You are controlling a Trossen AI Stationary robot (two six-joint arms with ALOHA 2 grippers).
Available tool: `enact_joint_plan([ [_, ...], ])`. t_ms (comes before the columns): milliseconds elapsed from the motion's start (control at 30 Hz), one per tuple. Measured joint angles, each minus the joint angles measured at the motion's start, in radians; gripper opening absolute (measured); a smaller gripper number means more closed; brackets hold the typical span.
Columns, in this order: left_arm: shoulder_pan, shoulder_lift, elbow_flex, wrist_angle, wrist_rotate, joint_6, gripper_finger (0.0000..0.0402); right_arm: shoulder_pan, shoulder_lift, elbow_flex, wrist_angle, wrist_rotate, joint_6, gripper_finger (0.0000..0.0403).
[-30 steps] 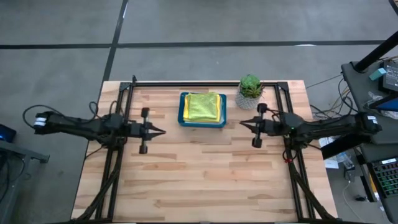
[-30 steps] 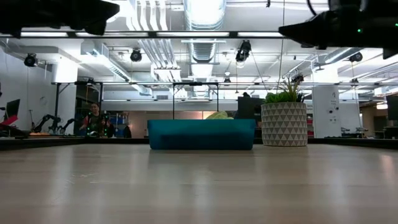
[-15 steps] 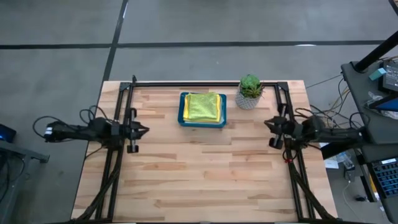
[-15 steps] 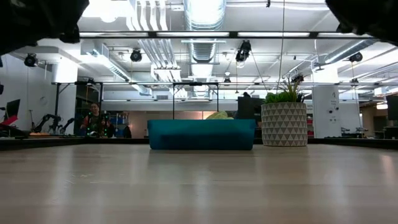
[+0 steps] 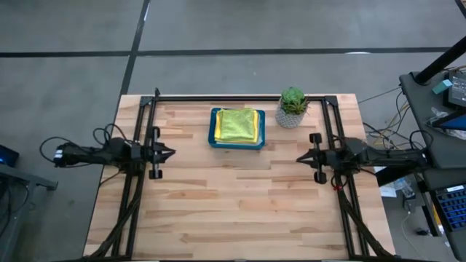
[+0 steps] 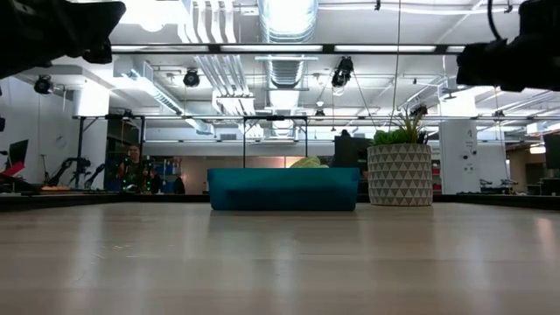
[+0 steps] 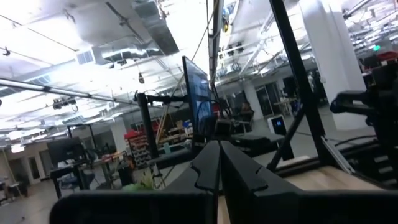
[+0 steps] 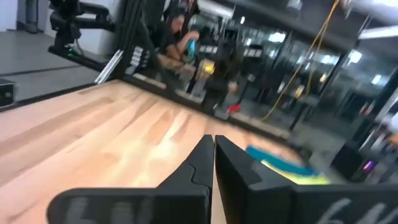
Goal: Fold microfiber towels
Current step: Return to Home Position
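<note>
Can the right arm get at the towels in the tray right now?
Probably yes. The right gripper, fingers shut, points inward over the table; nothing lies between it and the teal tray with the green towel on top. The potted plant stands off that line.

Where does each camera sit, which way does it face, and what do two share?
High view: overhead, straight down on the table; left arm and right arm show, jaws shut.
Low view: tabletop height, level across to the teal tray and potted plant; dark arm parts at the upper corners.
Left wrist view: on the left arm, facing into the room; own shut jaws show.
Right wrist view: on the right arm, facing the tray across the table; own shut jaws show.
Shared: high and low views both show tray and plant.
</note>
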Motion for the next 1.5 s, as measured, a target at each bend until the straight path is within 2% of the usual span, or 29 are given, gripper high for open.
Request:
enact_joint_plan([
  [500,0.000,0.009,-0.001,-0.002,0.000,0.000,0.0000,0.000,0.067,-0.001,-0.042,0.001,0.360,0.0009],
  [1500,0.000,0.018,-0.003,-0.002,0.000,0.000,0.0000,0.000,0.068,-0.001,-0.042,0.001,0.381,0.0009],
])
